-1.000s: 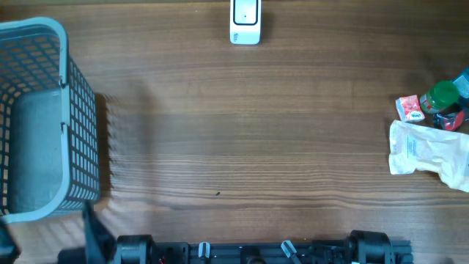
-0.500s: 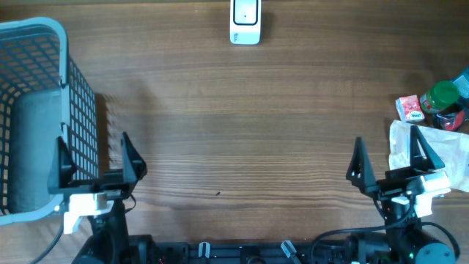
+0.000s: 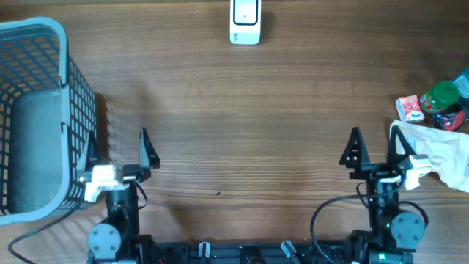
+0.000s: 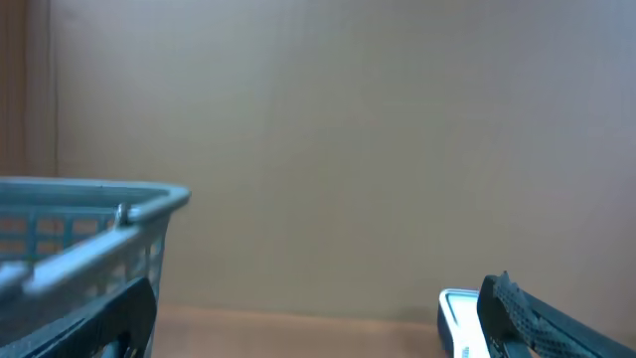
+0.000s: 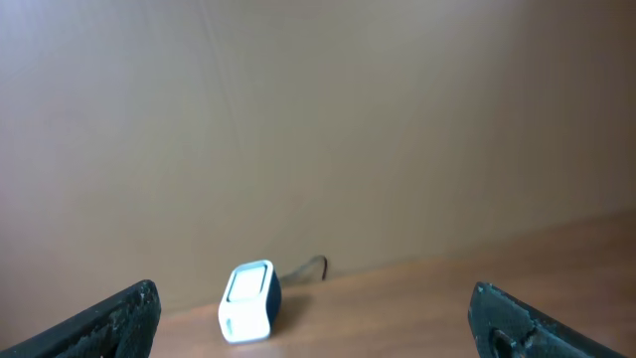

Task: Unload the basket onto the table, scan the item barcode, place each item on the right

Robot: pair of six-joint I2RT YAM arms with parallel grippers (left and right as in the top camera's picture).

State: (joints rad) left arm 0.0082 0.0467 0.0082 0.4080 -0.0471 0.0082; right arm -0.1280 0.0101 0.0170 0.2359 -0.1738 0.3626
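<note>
The white barcode scanner point(image 3: 245, 20) stands at the far edge of the table; it also shows in the right wrist view point(image 5: 248, 301) and partly in the left wrist view point(image 4: 459, 323). The items lie at the right edge: a white pouch point(image 3: 432, 152), a red packet point(image 3: 410, 108) and a green-capped bottle point(image 3: 442, 97). No barcode shows. My left gripper point(image 3: 117, 150) hovers open beside the basket, holding nothing. My right gripper point(image 3: 377, 147) is open and empty, its right finger over the pouch's left end.
A blue-grey mesh basket point(image 3: 80, 125) fills the left side, its rim close to my left gripper's left finger point(image 4: 99, 318). Both arm bases sit at the near edge. Bare wood lies between the grippers and the scanner.
Both arms have come up from the near edge into view. Both grippers point toward the far side and stay open.
</note>
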